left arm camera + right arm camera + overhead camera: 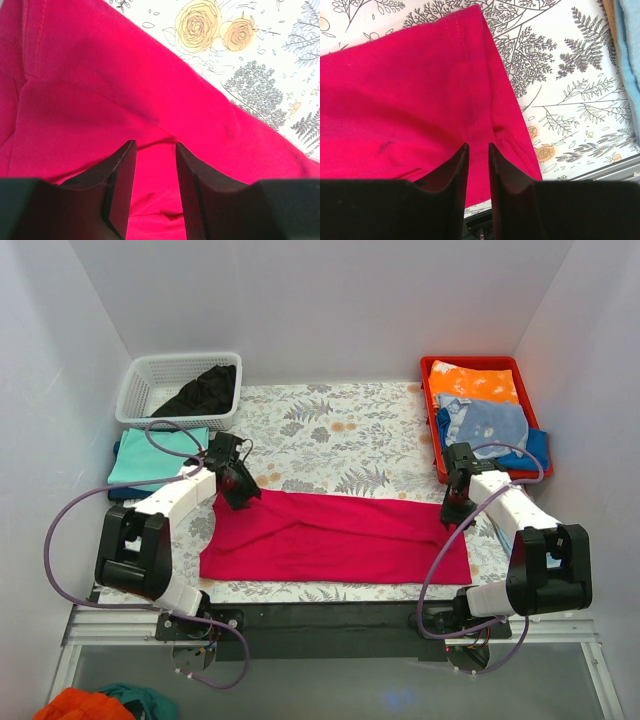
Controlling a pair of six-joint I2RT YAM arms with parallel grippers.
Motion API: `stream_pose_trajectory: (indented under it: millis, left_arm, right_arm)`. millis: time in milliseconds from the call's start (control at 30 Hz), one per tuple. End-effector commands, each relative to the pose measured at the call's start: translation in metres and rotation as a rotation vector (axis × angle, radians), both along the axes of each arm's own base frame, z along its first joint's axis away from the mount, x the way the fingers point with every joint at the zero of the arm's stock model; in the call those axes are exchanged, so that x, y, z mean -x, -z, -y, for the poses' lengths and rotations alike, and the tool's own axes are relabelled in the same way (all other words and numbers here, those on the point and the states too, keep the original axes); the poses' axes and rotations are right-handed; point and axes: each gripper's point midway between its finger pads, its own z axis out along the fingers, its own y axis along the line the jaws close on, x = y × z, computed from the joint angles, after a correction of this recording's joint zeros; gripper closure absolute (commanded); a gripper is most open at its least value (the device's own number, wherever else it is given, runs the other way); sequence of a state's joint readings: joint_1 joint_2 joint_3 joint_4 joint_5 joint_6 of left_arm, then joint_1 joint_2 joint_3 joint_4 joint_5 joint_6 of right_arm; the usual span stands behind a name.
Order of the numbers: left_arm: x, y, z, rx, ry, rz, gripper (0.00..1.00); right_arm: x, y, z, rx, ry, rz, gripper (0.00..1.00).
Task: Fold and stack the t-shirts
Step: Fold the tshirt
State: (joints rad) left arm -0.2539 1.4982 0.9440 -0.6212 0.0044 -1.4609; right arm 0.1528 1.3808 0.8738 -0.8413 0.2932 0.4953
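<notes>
The crimson-red t-shirt (340,537) lies flat on the floral tablecloth as a long band folded lengthwise. My left gripper (240,496) is low over its far left corner. In the left wrist view its jaws (155,146) stand apart with wrinkled red cloth (100,90) under the gap. My right gripper (456,514) is at the shirt's far right end. In the right wrist view it (478,146) shows a narrow gap over the hemmed edge (470,75), pinching nothing. A folded teal t-shirt (155,458) lies at the left on a dark blue one (122,491).
A white basket (135,390) at the back left holds a black garment (205,390). A red tray (428,405) at the back right holds orange (475,380) and light blue (485,420) clothes. White walls enclose the table. The table's front rail (330,615) runs just below the shirt.
</notes>
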Motion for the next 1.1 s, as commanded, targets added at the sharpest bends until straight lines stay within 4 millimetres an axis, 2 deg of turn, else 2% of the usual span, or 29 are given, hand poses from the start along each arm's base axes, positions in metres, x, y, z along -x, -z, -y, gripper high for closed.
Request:
stream_pose_trajectory:
  millis: [0,233,467,833,967,1000,1067]
  left_arm:
    - [-0.011,-0.004,0.006,0.009,0.036,0.03,0.64]
    - [-0.012,0.004,0.021,0.056,0.089,0.002,0.64]
    - [-0.004,0.004,0.042,0.09,0.14,-0.013,0.64]
    - [0.002,0.024,0.048,0.043,0.167,-0.059,0.66]
    - [0.002,0.027,0.049,0.028,0.172,-0.068,0.78]
    - [0.002,0.025,0.048,0.025,0.169,-0.066,0.84]
    - [0.004,0.021,0.048,0.019,0.166,-0.061,0.91]
  right_arm:
    - [0.001,-0.003,0.002,0.014,0.02,0.004,0.72]
    - [0.001,-0.001,0.001,0.013,0.016,-0.004,0.72]
    - [0.003,0.0,0.002,0.015,0.015,-0.008,0.73]
    - [0.005,-0.001,0.004,0.02,0.012,-0.004,0.73]
    - [0.006,-0.001,0.004,0.022,0.009,-0.002,0.73]
    - [0.007,-0.001,0.004,0.022,0.01,-0.004,0.74]
    - [0.008,0.0,0.004,0.022,0.01,-0.002,0.74]
